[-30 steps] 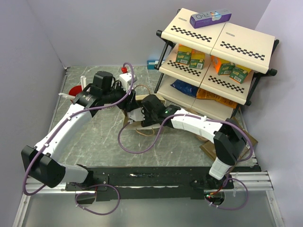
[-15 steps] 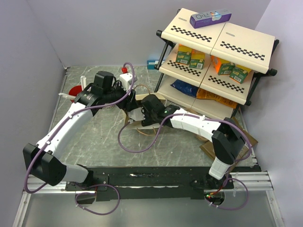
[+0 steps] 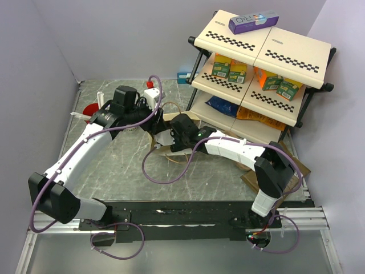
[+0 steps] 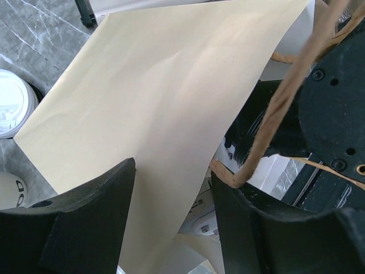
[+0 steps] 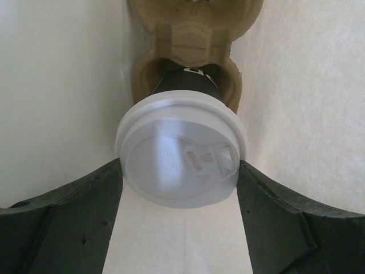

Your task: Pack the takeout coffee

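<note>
The takeout coffee (image 5: 179, 165), dark-bodied with a round white lid, lies inside a cream-lined paper bag (image 4: 159, 103), its base seated in a pulp cup carrier (image 5: 194, 34). My right gripper (image 5: 179, 188) is inside the bag with both fingers touching the lid's sides. In the top view the right gripper (image 3: 165, 138) is buried in the brown bag (image 3: 157, 149) and the cup is hidden. My left gripper (image 4: 171, 188) is open at the bag's mouth. The bag's wall passes between its fingers and a twisted paper handle (image 4: 274, 114) rests on the right finger.
A second white-lidded cup (image 4: 11, 105) and a cream cup (image 4: 8, 191) stand left of the bag. A red cup (image 3: 91, 109) and a white bottle (image 3: 150, 91) are at the back left. A three-tier shelf rack (image 3: 262, 63) fills the back right. Brown paper (image 3: 251, 180) lies under the right arm.
Almost nothing: the left arm has shifted very slightly and both grippers stay at the bag.
</note>
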You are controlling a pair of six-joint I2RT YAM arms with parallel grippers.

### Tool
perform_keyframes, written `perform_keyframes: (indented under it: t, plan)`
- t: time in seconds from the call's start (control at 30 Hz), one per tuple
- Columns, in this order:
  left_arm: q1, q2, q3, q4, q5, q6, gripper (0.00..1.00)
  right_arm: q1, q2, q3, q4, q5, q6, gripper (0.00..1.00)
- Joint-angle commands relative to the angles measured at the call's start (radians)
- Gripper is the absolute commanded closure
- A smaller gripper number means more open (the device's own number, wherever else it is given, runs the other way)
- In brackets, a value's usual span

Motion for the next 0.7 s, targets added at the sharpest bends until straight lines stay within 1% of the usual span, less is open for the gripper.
perform_keyframes:
  t: [0.0, 0.03, 0.1, 0.13, 0.2, 0.33, 0.37, 0.43, 0.5, 0.6, 0.67]
  plan:
    - [-0.003, 0.014, 0.001, -0.023, 0.036, -0.016, 0.39, -0.027, 0.002, 0.022, -0.050, 0.031, 0.045, 0.65]
    - [-0.003, 0.017, 0.007, -0.025, 0.036, -0.018, 0.39, -0.029, -0.001, 0.021, -0.050, 0.037, 0.047, 0.61]
    - [-0.002, 0.025, 0.010, -0.026, 0.041, -0.021, 0.39, -0.029, -0.007, 0.023, -0.054, 0.037, 0.051, 0.56]
    - [-0.002, 0.025, 0.015, -0.026, 0.042, -0.021, 0.39, -0.029, -0.009, 0.026, -0.059, 0.037, 0.057, 0.53]
    - [0.000, 0.029, 0.013, -0.025, 0.048, -0.024, 0.39, -0.029, -0.016, 0.030, -0.071, 0.034, 0.065, 0.49]
    - [0.003, 0.032, 0.012, -0.022, 0.059, -0.027, 0.39, -0.027, -0.024, 0.032, -0.084, 0.027, 0.076, 0.37]
    - [0.003, 0.035, 0.013, -0.022, 0.061, -0.028, 0.39, -0.027, -0.026, 0.032, -0.084, 0.027, 0.079, 0.36]
    - [0.004, 0.042, 0.016, -0.025, 0.064, -0.027, 0.39, -0.029, -0.030, 0.039, -0.091, 0.027, 0.091, 0.27]
    - [0.006, 0.043, 0.015, -0.022, 0.064, -0.027, 0.39, -0.027, -0.030, 0.053, -0.099, 0.021, 0.106, 0.27]
    - [0.007, 0.042, 0.015, -0.022, 0.067, -0.027, 0.40, -0.027, -0.026, 0.073, -0.125, 0.011, 0.119, 0.31]
    - [0.007, 0.045, 0.018, -0.025, 0.070, -0.027, 0.40, -0.029, -0.024, 0.079, -0.134, 0.005, 0.122, 0.37]
